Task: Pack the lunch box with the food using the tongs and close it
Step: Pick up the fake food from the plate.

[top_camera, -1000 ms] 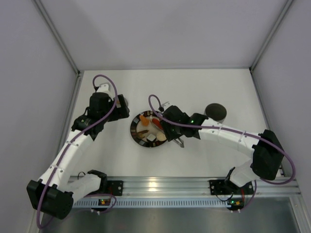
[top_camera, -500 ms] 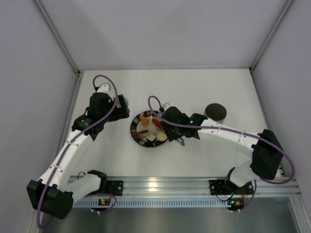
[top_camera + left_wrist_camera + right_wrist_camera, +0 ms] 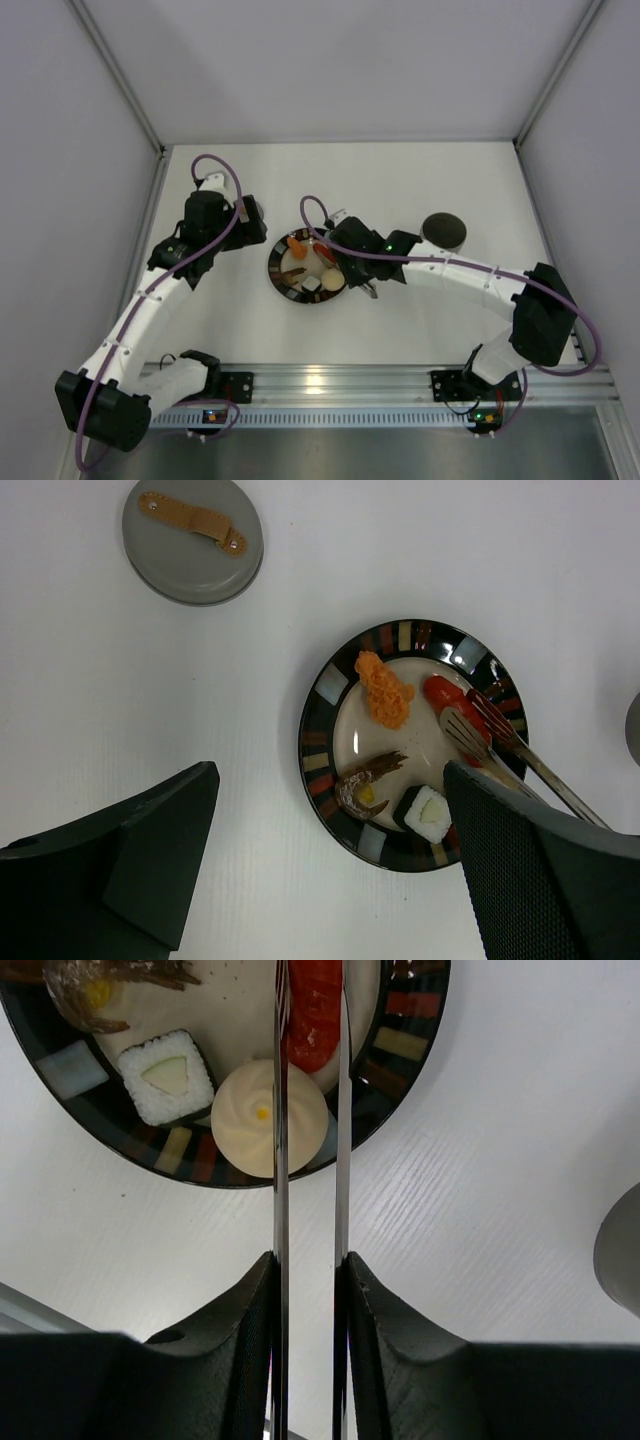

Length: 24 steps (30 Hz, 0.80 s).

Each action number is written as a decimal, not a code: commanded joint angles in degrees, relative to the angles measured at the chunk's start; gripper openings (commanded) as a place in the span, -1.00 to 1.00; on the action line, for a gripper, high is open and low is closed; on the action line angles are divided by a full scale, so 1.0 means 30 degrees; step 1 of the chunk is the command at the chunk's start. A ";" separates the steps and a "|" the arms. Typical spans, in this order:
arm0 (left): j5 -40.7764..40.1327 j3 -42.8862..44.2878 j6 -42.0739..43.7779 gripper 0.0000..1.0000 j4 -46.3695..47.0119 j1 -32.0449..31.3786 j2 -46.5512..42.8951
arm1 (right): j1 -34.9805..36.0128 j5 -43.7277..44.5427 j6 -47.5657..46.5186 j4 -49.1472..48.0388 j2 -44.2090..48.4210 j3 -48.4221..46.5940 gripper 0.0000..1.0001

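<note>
The right hand [image 3: 308, 1290] has slid in over the plate [image 3: 330, 685], squeezing the tongs [image 3: 281, 1110] tighter around the red food [image 3: 314, 1010]. The left hand [image 3: 332, 775] is wide open. Next, I think: lift gently, carry it to the lunch box [image 3: 443, 230] right of the plate.

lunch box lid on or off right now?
Off. The lid lies flat on the table, strap up, apart from the plate; the lunch box stands elsewhere, top dark and uncovered.

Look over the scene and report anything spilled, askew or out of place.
Nothing stands out. All the food sits on the plate, the lid lies flat, apart from it, and the right tool holds the tongs around the red piece.
</note>
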<state>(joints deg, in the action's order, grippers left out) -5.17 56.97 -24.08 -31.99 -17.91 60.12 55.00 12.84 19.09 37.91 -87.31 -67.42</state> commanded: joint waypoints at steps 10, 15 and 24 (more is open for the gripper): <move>0.0200 -0.0123 -0.0090 0.98 0.0672 -0.0006 -0.0469 | 0.0387 0.1900 -0.0270 0.0868 0.0392 -0.3191 -0.73; 0.0229 -0.0152 -0.0090 0.98 0.0701 -0.0006 -0.0469 | 0.0269 0.2866 -0.0271 0.1190 0.0829 -0.3864 -0.74; 0.0463 -0.0181 -0.0119 0.98 0.0760 -0.0006 -0.0410 | -0.0902 0.4420 0.0520 0.3707 0.4045 -0.3720 -0.74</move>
<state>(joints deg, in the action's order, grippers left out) -4.71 56.95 -24.08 -31.99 -17.91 60.12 53.69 21.67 19.46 44.99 -82.74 -76.25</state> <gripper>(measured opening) 0.990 0.292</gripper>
